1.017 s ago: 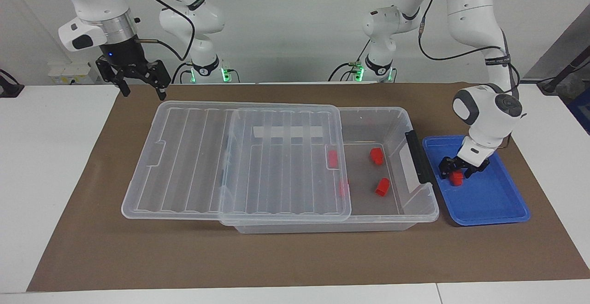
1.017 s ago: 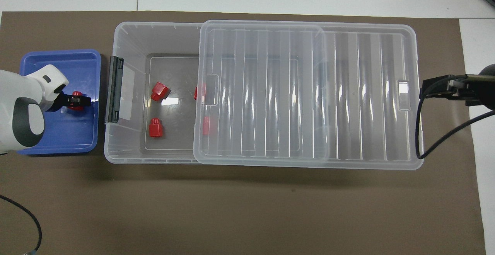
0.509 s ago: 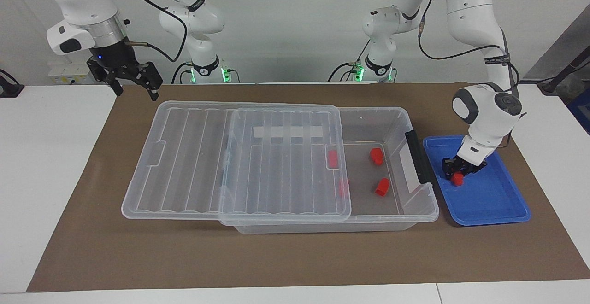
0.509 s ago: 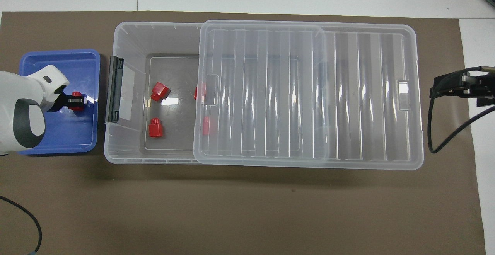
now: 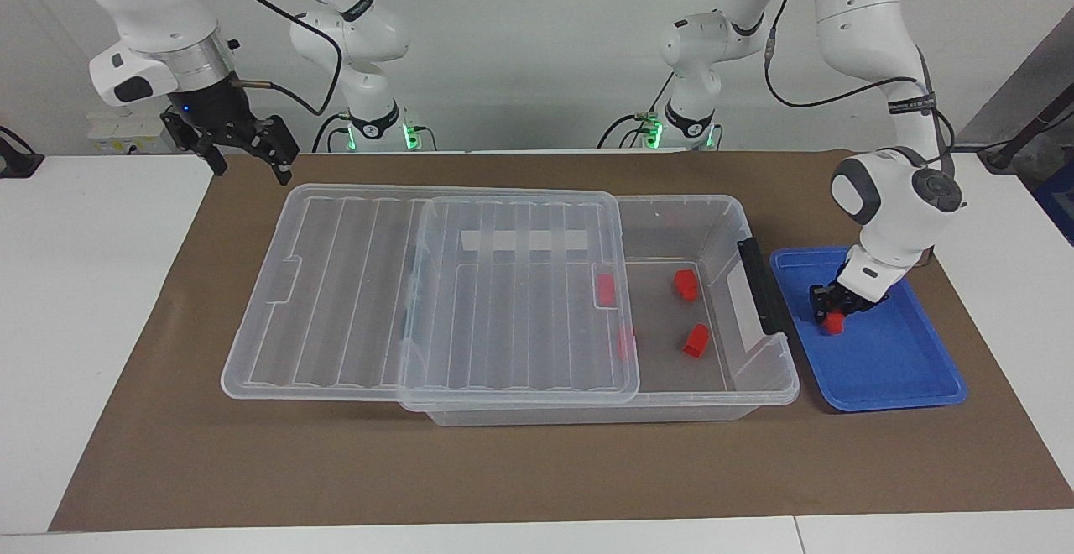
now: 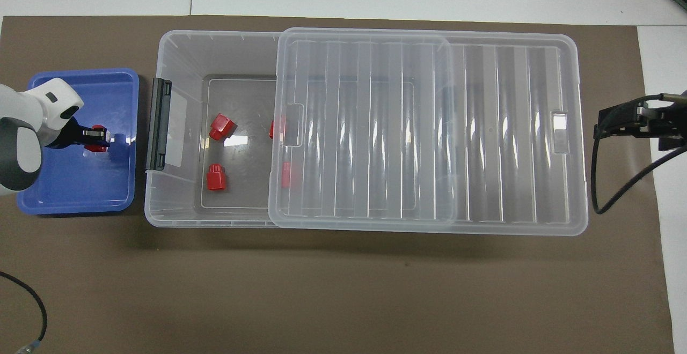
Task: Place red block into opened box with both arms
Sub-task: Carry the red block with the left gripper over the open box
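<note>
Left gripper (image 5: pixel 832 312): being kept closed around the red block (image 5: pixel 833 324) over the blue tray (image 5: pixel 898 369), right of frame in the facing view.
Right gripper (image 5: pixel 248 166): being held wide apart in the air at upper left, nothing gripped.
Box (image 5: pixel 759 378): being left partly uncovered, the lid (image 5: pixel 377 302) lying shifted sideways.
Other red blocks (image 5: pixel 696 340): lying inside the box.
</note>
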You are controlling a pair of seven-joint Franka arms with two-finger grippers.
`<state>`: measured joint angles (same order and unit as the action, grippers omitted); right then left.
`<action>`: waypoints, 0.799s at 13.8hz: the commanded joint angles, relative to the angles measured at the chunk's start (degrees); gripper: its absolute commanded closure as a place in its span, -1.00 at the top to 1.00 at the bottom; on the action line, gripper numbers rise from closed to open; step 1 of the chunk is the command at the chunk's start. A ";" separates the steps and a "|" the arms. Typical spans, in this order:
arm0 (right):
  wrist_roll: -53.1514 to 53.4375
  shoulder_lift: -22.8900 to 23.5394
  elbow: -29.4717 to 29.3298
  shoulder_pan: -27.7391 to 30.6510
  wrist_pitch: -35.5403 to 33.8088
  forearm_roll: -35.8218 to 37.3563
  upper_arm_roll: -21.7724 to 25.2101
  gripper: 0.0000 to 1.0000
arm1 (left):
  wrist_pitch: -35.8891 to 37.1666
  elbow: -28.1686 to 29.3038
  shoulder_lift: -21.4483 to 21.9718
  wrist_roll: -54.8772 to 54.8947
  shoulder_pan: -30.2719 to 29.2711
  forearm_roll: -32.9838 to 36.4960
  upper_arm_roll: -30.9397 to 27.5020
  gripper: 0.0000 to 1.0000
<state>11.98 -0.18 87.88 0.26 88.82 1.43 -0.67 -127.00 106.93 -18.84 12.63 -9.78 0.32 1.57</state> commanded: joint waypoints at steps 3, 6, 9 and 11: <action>0.15 -0.78 -0.17 0.00 -0.49 -0.46 -0.30 1.00 | 23.06 -18.12 0.21 0.56 0.55 -0.76 -0.33 -0.62; 0.15 -1.22 -0.17 0.18 -0.58 -0.46 -0.30 1.00 | 39.76 -28.16 0.65 -3.64 0.81 -0.93 0.36 -0.62; 0.15 -1.92 -0.17 0.09 -0.49 -0.46 -0.30 1.00 | 42.54 -29.24 2.40 -19.08 7.12 -0.68 2.12 -0.62; 0.15 -2.10 -0.17 0.18 -0.58 -0.46 -0.30 1.00 | 41.75 -29.41 2.41 -30.50 13.45 -0.50 2.04 -0.62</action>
<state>11.98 -1.48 87.72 0.11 88.82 1.42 -0.80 -85.83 78.25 -16.40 -8.63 -1.95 -0.35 4.36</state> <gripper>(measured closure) 0.000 0.652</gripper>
